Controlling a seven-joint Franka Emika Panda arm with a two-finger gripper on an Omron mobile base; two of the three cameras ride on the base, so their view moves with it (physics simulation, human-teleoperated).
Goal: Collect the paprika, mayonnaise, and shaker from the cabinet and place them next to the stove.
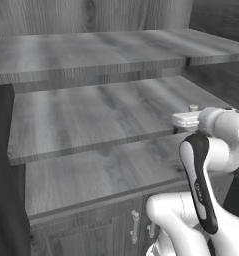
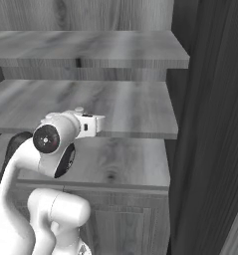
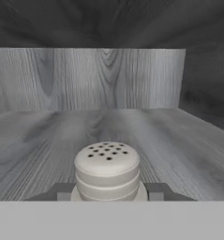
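A: Shaker (image 3: 107, 169) is the item being handled right now, isn't it? Which step of the job is this looking like?

B: The collecting step, by my reading. The arm is reaching into the cabinet (image 1: 91, 50) at the level of the middle shelf (image 1: 91, 117), towards its right end. In the hand view the shaker is sitting right between the two dark fingertips (image 3: 62, 192), its perforated top facing the camera.

A: And the hand (image 3: 107, 193), is it gripping or just hovering?

B: It is looking clenched on the shaker. The tips are pressing in at both sides of the base, with no gap showing. From the left base view a small rounded top (image 1: 193, 107) is poking up just past the wrist, and the right base view is showing the same little knob (image 2: 79, 109).

A: Is it lifted off the shelf?

B: I cannot tell; the bottom of the shaker is hidden, so whether it is resting on the planks or hanging clear is unclear.

A: What is the next move calling for, then?

B: In my judgement, drawing the shaker straight back out towards the near side, keeping it level and clear of the shelf above (image 1: 116, 47), then carrying it over to the stove. The grip is low on a small tapered body, so slipping or tipping seems the risk if the arm is swinging fast.
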